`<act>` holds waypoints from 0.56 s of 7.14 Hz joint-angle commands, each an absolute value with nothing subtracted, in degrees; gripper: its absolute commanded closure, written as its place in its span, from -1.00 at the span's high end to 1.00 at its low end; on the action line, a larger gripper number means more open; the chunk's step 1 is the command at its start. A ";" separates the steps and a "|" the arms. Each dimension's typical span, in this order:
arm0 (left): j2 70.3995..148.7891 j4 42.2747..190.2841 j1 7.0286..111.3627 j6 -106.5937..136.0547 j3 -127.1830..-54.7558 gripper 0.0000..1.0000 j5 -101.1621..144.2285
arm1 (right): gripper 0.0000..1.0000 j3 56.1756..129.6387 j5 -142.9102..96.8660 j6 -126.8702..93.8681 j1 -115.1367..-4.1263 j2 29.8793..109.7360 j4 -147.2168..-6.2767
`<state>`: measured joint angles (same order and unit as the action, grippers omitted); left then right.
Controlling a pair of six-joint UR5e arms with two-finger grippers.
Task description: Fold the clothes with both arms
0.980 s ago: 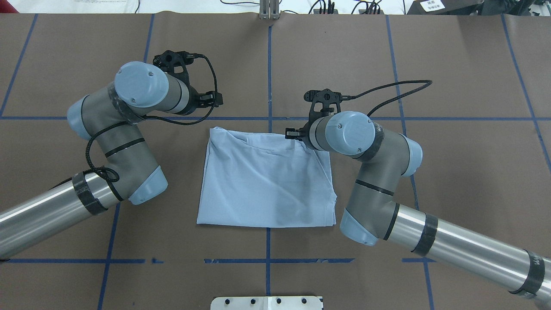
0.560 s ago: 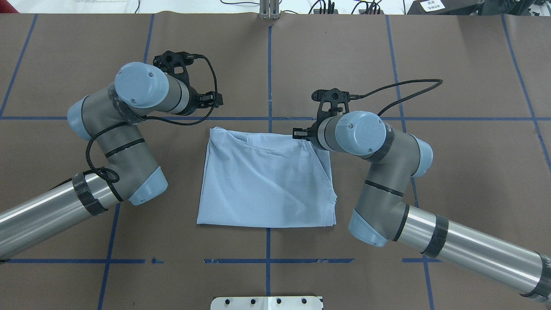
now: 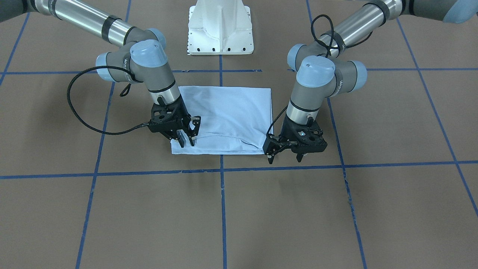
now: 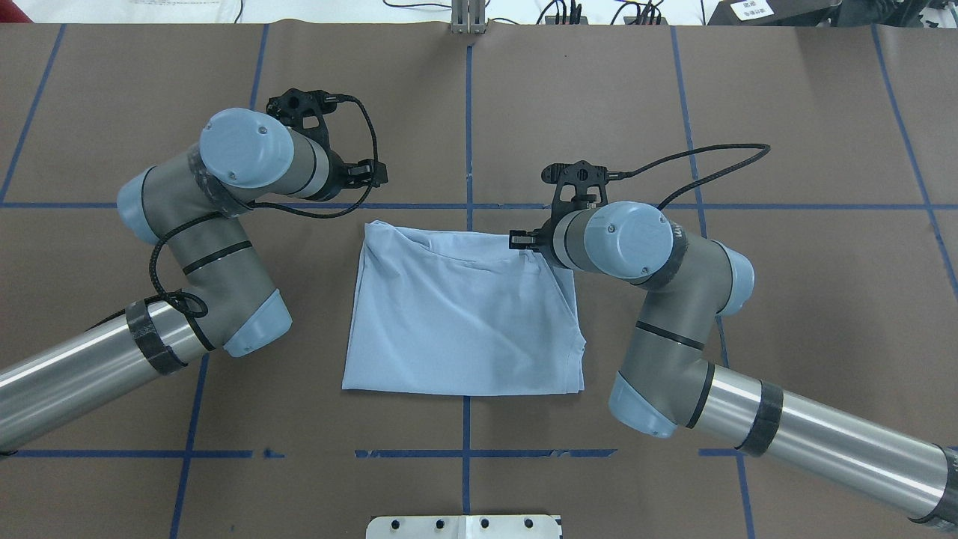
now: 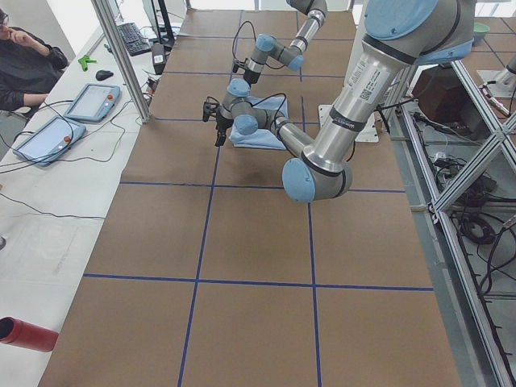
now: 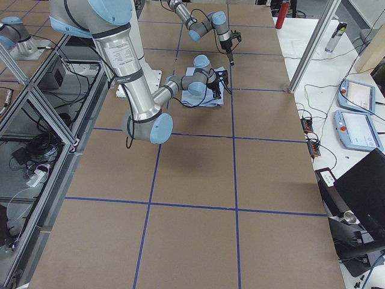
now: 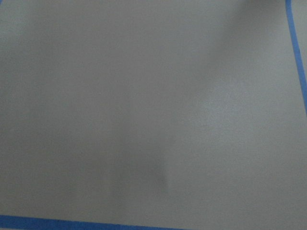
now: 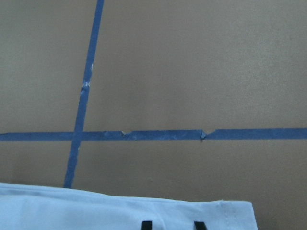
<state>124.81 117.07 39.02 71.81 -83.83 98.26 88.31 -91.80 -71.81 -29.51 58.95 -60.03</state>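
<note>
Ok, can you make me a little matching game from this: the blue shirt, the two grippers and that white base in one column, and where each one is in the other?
Things:
1. T-shirt
2. left gripper
3. right gripper
4. white base

Places:
A. over bare table, just off the T-shirt's corner
B. at the table's edge on the robot's side
C. lying flat on the table
D. over a corner of the T-shirt

Pairs: 1-C, 2-A, 3-D, 4-B

- Bright, even light from above; soft, faint shadows on the table [image 4: 823, 112].
- White glare streaks on the silver tubes of the left arm [image 4: 60, 378] and right arm [image 4: 831, 442].
- Left wrist view blurred, dimmer at lower middle.
- Right wrist view fairly sharp.
</note>
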 commanded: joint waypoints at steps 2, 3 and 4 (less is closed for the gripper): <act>124.80 117.07 39.02 71.81 -83.85 1.00 98.26 | -0.42 88.24 -91.67 -71.81 -29.18 59.15 -60.03; 124.72 117.07 39.02 71.81 -83.85 1.00 98.26 | -0.73 88.24 -91.67 -71.81 -29.18 59.15 -60.03; 124.80 117.16 39.02 71.89 -83.93 1.00 98.26 | -1.00 88.24 -91.67 -71.81 -29.27 59.15 -60.03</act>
<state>124.76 117.09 39.02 71.83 -83.87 98.26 88.25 -91.67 -71.81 -29.20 59.14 -60.03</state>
